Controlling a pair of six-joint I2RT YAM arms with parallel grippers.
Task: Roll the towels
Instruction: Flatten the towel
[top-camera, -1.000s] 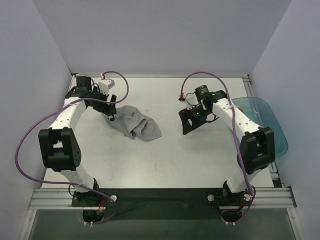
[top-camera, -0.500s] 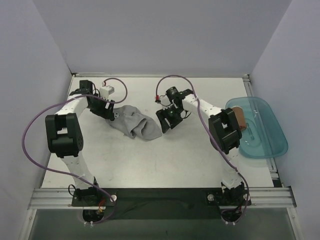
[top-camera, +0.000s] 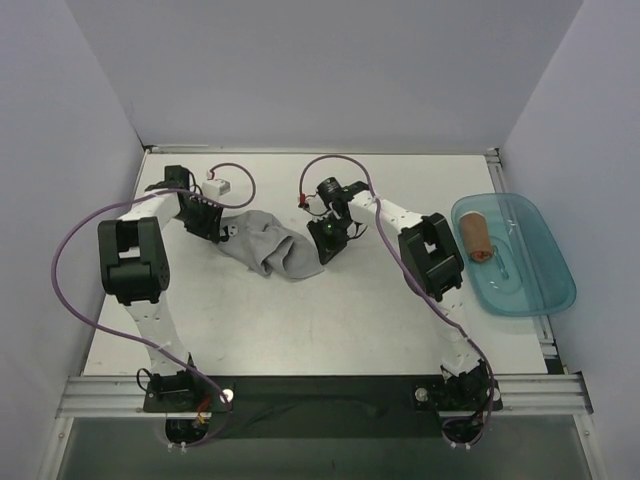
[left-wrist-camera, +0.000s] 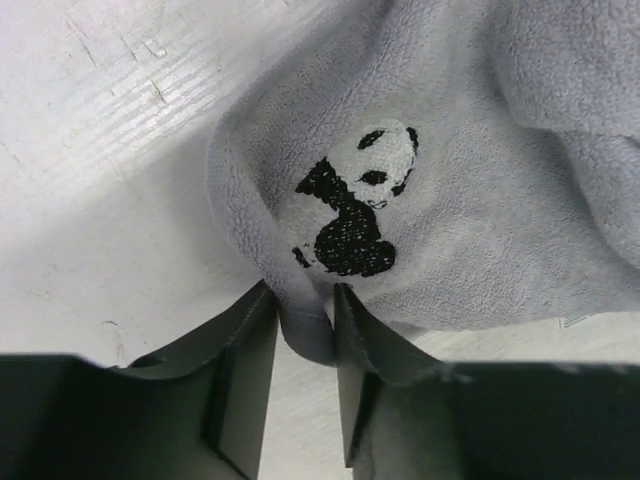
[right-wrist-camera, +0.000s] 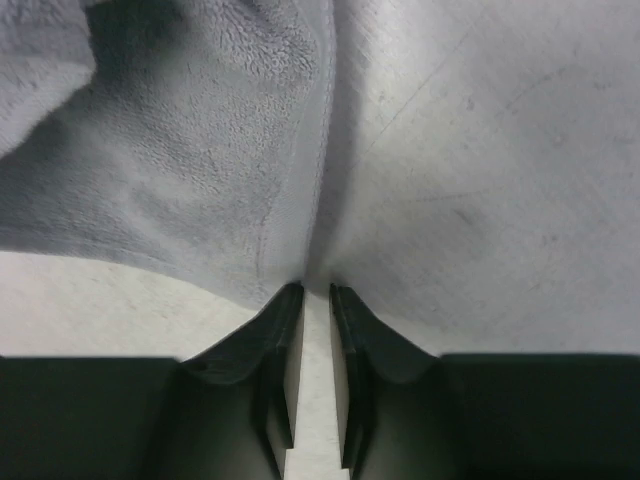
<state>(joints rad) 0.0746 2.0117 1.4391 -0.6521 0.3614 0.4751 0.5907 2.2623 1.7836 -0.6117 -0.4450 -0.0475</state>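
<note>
a: so, where's the grey towel (top-camera: 272, 245) lying?

b: crumpled on the table (top-camera: 300, 330), toward the far side and a little left of centre. it's bunched in soft folds between the two arms, which reach in from opposite sides, one at each end of the cloth.

a: and the left gripper (left-wrist-camera: 305, 318)?

b: down at the towel's left end. its jaws are closed most of the way, with a thick fold of grey fleece squeezed between the two fingers. a small black-and-white panda print (left-wrist-camera: 350, 205) sits on the cloth just beyond the tips.

a: what about the right gripper (right-wrist-camera: 313, 290)?

b: at the towel's right end, low over the table. the jaws are drawn nearly together, with only a thin slit between them. the stitched hem of the towel ends at the left finger, so it isn't pinched by the tips.

a: and the rust-brown towel (top-camera: 479, 238)?

b: well apart from all that, off to the right. it lies as a short roll inside the teal tray (top-camera: 545, 295), near the tray's left wall. the tray itself sits at the table's right edge.
</note>
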